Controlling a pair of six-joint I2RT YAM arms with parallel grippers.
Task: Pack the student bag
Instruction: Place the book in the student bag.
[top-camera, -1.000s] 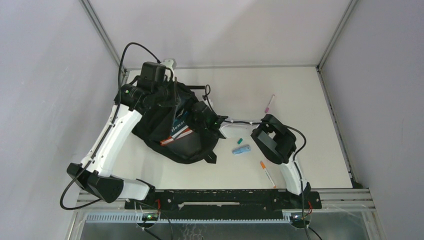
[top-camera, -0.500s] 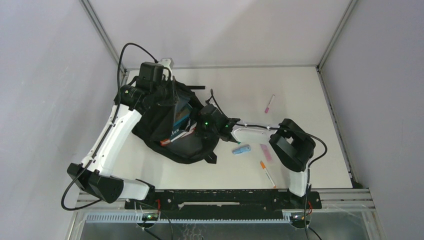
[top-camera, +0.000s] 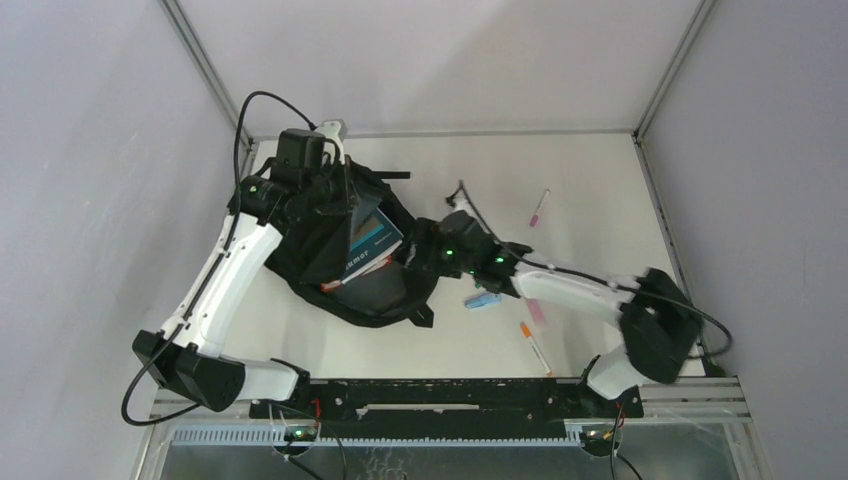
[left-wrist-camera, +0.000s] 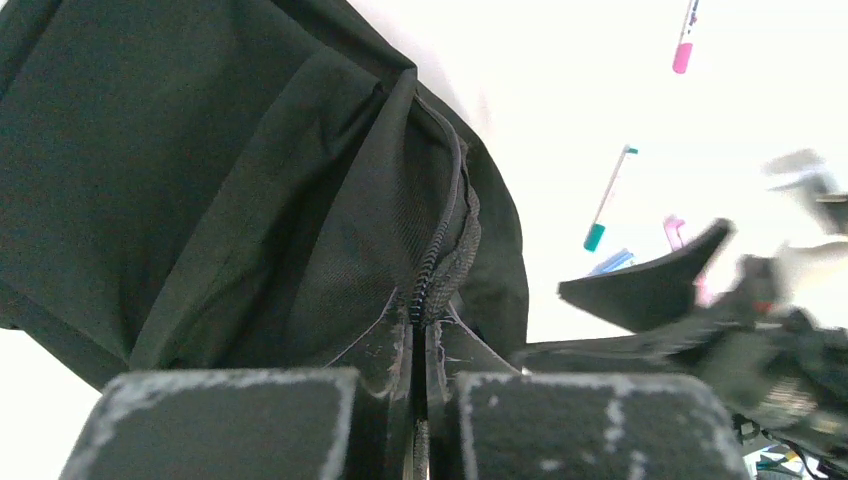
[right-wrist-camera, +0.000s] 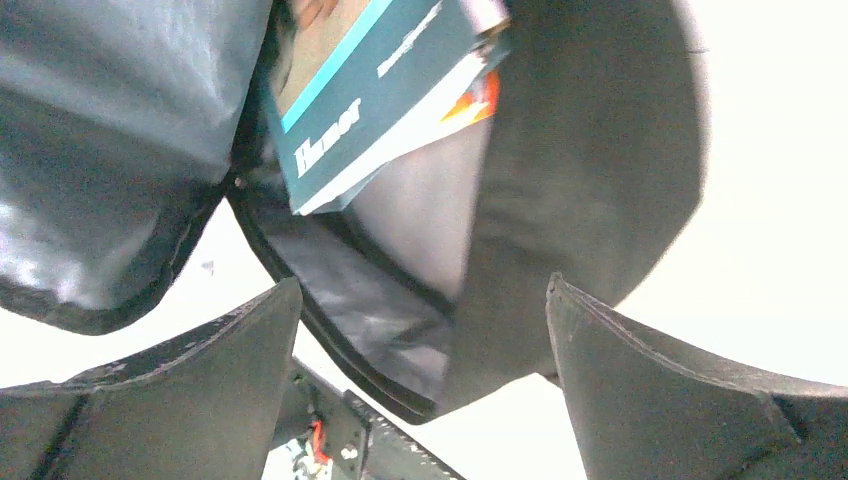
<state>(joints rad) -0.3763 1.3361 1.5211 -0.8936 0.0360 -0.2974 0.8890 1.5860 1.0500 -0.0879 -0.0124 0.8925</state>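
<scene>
The student bag (top-camera: 320, 255), black and soft, lies at the left of the table with its mouth held up. My left gripper (top-camera: 337, 187) is shut on the bag's zip edge (left-wrist-camera: 428, 285), the zip teeth pinched between its pads. A teal book (top-camera: 372, 238) and other books under it stick out of the opening; the right wrist view shows the teal book (right-wrist-camera: 385, 95) inside the bag (right-wrist-camera: 590, 150). My right gripper (top-camera: 432, 256) hangs open just right of the opening, nothing between its fingers (right-wrist-camera: 640, 370).
Loose on the table right of the bag lie a pink pen (top-camera: 540, 207), an orange pen (top-camera: 534, 347), a blue item (top-camera: 483, 299) and a small pink piece (top-camera: 536, 311). A teal-capped pen (left-wrist-camera: 606, 202) shows in the left wrist view. Walls close in the table.
The right gripper drew back to the right from the bag's mouth and its elbow swung out right. The teal book now shows more plainly inside the bag. The left gripper kept its hold.
</scene>
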